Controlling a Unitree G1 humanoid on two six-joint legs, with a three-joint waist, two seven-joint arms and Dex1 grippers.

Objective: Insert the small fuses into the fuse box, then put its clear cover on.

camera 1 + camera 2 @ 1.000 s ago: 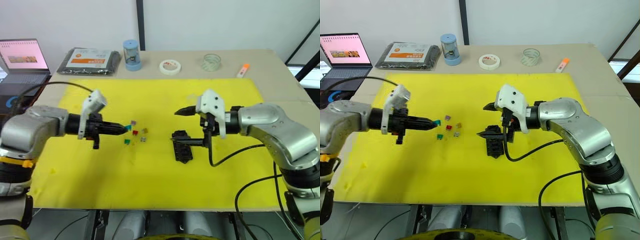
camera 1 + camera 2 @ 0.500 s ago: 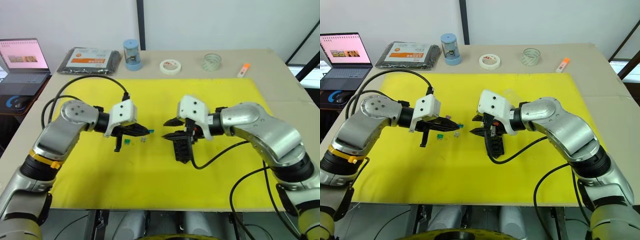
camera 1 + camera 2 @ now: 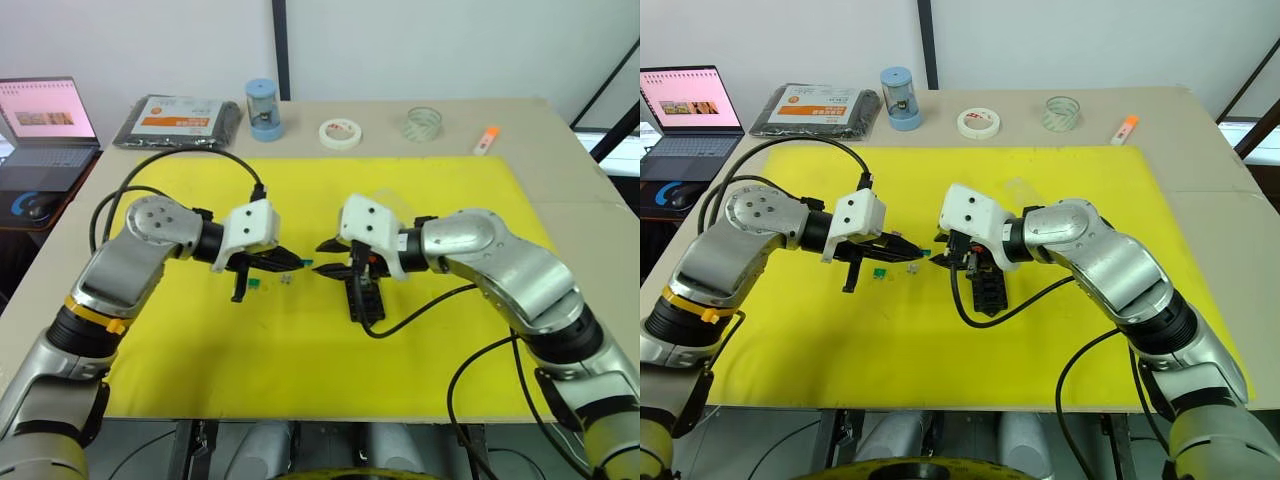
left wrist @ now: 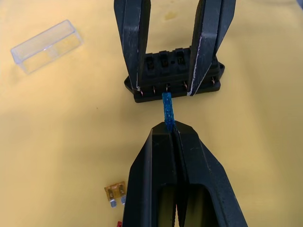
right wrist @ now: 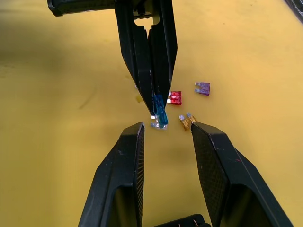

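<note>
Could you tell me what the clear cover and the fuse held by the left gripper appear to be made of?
The clear cover looks like rigid transparent plastic: the yellow mat shows through it, with glossy edges. The teal fuse in the left gripper looks like translucent coloured plastic; its prongs appear metallic.

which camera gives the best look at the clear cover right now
The left wrist view: the clear cover lies whole on the yellow mat, edges outlined, apart from the fuse box. In the head views it is only a faint glint beyond the right gripper.

Laptop (image 3: 40,125), black packet (image 3: 180,121), blue canister (image 3: 263,110), two tape rolls (image 3: 340,133).
</note>
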